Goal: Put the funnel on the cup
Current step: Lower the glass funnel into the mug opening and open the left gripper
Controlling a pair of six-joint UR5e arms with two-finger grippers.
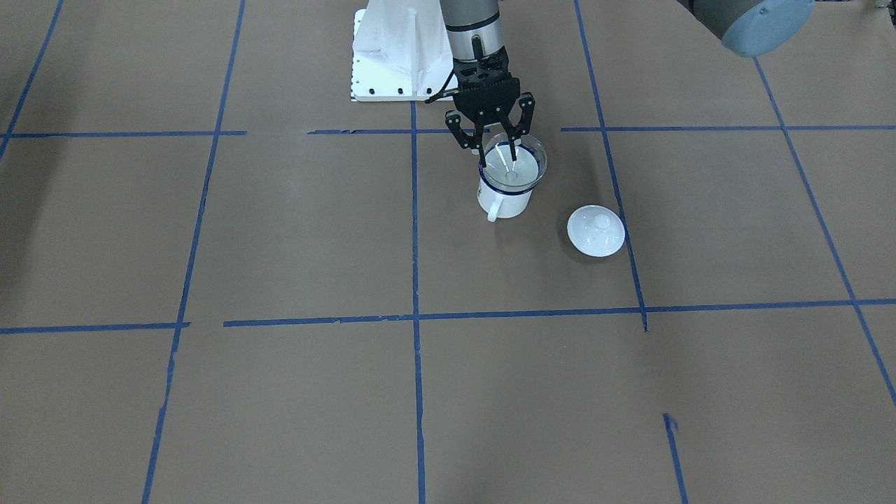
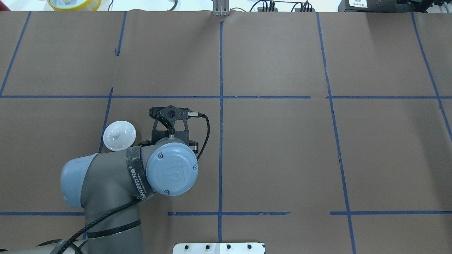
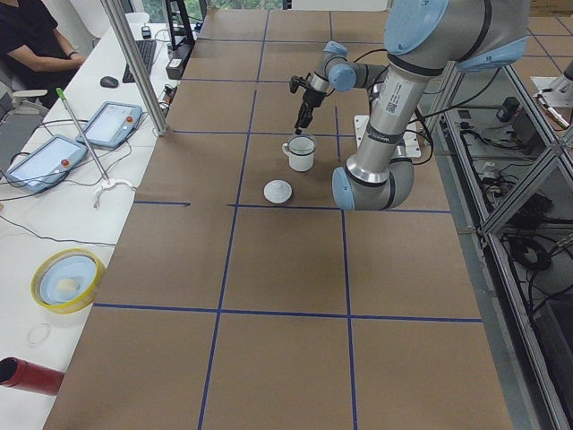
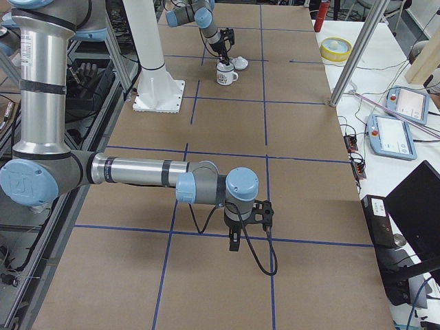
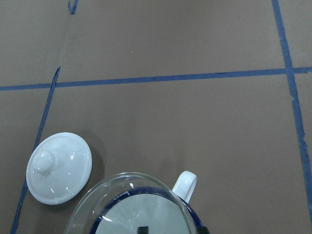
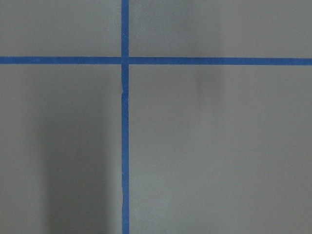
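The funnel [image 1: 521,166] sits in the mouth of the cup [image 1: 505,199], its bowl resting on the blue rim, and nothing else shows inside the cup. The lid [image 1: 596,230] lies just beside the cup. The left gripper [image 1: 498,155] hangs right over the cup, jaws apart and straddling the funnel's rim, so I judge only the lift clear remains. The right gripper [image 4: 234,242] is well apart from the cup, and its jaws stand wide open.

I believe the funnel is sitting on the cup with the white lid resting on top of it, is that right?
Not quite: the funnel does sit on the cup, but the white lid lies on the table beside it, as the front-facing view shows.
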